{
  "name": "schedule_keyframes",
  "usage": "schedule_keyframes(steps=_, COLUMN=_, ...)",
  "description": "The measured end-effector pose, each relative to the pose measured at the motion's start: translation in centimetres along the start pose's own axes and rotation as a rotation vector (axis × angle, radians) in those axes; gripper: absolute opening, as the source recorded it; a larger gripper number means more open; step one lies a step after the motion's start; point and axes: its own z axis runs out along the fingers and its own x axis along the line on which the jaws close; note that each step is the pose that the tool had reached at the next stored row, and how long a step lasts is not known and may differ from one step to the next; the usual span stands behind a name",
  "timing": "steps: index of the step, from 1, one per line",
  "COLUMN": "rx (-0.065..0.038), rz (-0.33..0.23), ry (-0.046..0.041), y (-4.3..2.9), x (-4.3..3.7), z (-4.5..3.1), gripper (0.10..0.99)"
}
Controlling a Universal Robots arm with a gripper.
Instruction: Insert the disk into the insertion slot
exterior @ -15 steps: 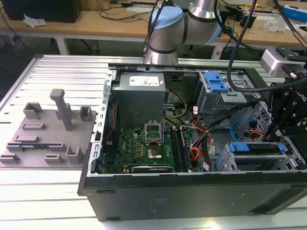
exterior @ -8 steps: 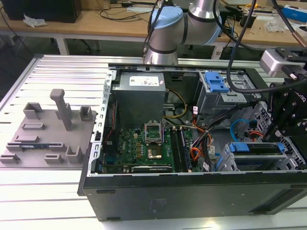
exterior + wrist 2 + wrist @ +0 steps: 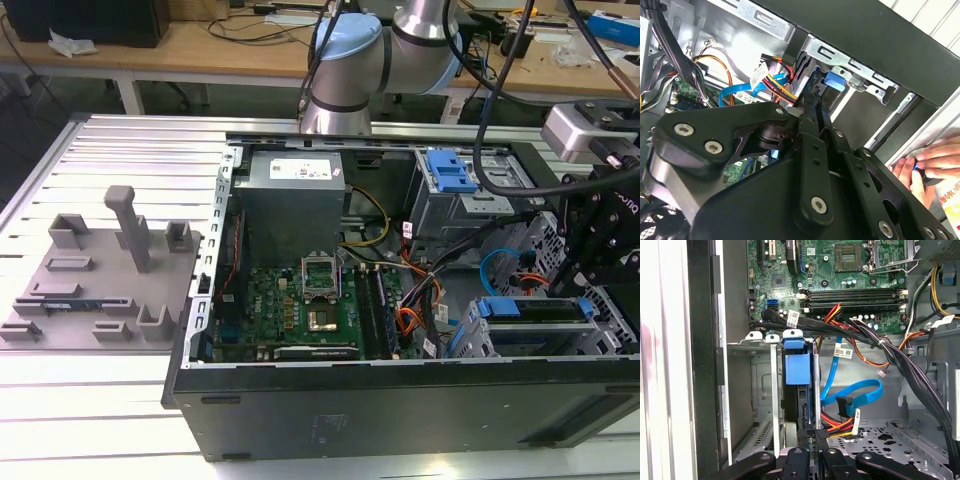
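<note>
As the claw [image 3: 812, 436] clenches on one end of the disk [image 3: 797, 365], we see the drive standing on edge, its blue carrier handle away from the claw. It sits partly inside the insertion slot [image 3: 762, 385], the grey cage at the exterior view's right of the open computer case [image 3: 400, 420]. We see a blue data cable [image 3: 855, 390] looping just beside the cage.

The disk [image 3: 796, 367] is framed in smooth, bright blue plastic. The insertion slot [image 3: 762, 390] is formed of dull grey sheet metal. The gripper [image 3: 807, 102] is finished in matt black, probably over metal. The motherboard [image 3: 850, 275] is coated in glossy green lacquer. The table [image 3: 110, 410] is made of ribbed, satin aluminium.
</note>
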Motion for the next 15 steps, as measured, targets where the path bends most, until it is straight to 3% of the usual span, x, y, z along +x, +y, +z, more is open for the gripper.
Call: schedule_keyframes(steps=15, rx=-0.001, rz=0.018, ry=0.0013, y=-0.01, x=0.02, z=0.00, gripper=0.165)
